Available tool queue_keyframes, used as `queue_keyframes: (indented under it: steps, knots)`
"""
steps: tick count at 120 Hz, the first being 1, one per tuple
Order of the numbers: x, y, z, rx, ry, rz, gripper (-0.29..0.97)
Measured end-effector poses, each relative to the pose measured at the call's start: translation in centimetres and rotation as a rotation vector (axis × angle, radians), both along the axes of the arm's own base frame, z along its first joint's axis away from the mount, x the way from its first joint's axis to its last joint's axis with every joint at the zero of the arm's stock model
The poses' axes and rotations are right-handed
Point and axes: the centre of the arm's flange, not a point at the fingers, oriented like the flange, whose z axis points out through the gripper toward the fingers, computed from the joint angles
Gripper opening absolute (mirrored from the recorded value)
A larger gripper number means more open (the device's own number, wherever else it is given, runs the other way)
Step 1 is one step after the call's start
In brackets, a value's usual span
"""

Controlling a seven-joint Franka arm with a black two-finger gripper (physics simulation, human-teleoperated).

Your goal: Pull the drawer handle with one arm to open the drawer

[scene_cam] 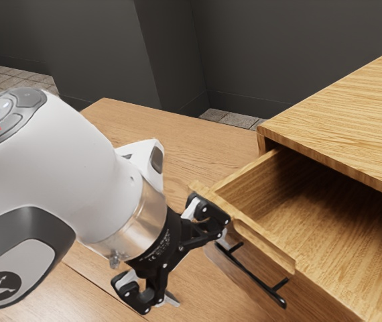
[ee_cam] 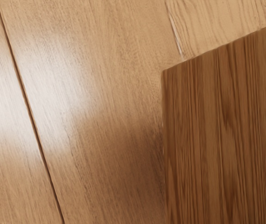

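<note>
At the exterior view's left, the bulky white robot arm [scene_cam: 50,181] is reaching down and toward the right, low over the pale wooden plank table [scene_cam: 177,141]; behind it a dark grey wall [scene_cam: 258,47] is rising, with a strip of tiled floor [scene_cam: 3,77] showing at its foot.

At the arm's end the black two-finger gripper [scene_cam: 194,265] is hanging just in front of the drawer, its fingers spread wide apart; the upper finger [scene_cam: 208,215] is sitting right beside the near corner of the drawer's front, the lower finger [scene_cam: 141,295] is standing well clear of it over the table, and nothing is being pinched between them.

Just right of the gripper, the light oak drawer [scene_cam: 244,221] is standing pulled well out of its housing, its inner floor and side walls lying open to view; the thin black bar handle [scene_cam: 255,272] is running along the drawer's front face, its near end lying close to the upper finger, though whether they are touching cannot be told.

Farther right, the boxy oak cabinet [scene_cam: 352,121] is overhanging the rear part of the drawer.

In the wrist view the table [ee_cam: 77,93] is showing its plank seams beneath the hand, and a darker wood-grain panel [ee_cam: 221,140] with a square corner is lying close beside it.
</note>
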Motion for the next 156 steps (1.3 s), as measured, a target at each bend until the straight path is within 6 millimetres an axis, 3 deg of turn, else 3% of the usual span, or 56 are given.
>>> queue_keyframes:
  steps: [20, 43, 108, 114, 122, 129, 136, 144, 151, 156]
  knots:
    - [-0.8, -0.2, -0.4, -0.007, 0.007, 0.004, 0.67]
    - [-2.1, 1.1, 0.4, -0.009, -0.015, -0.003, 0.67]
    - [-6.1, 1.8, 1.3, -0.014, -0.073, 0.017, 0.67]
    - [-6.1, 1.9, 2.6, -0.02, -0.095, 0.019, 0.67]
    - [-7.4, 1.8, 9.5, -0.045, -0.201, 0.016, 0.67]
    - [-10.6, 1.4, 16.8, -0.069, -0.319, -0.015, 0.67]
    - [-16.2, -1.7, 20.1, -0.059, -0.386, -0.173, 0.68]
    - [-27.9, -7.4, 20.9, 0.025, -0.508, -0.465, 0.68]
    - [-38.8, -11.3, 19.6, 0.15, -0.665, -0.643, 0.68]
    - [-44.7, -13.1, 18.6, 0.218, -0.766, -0.712, 0.68]
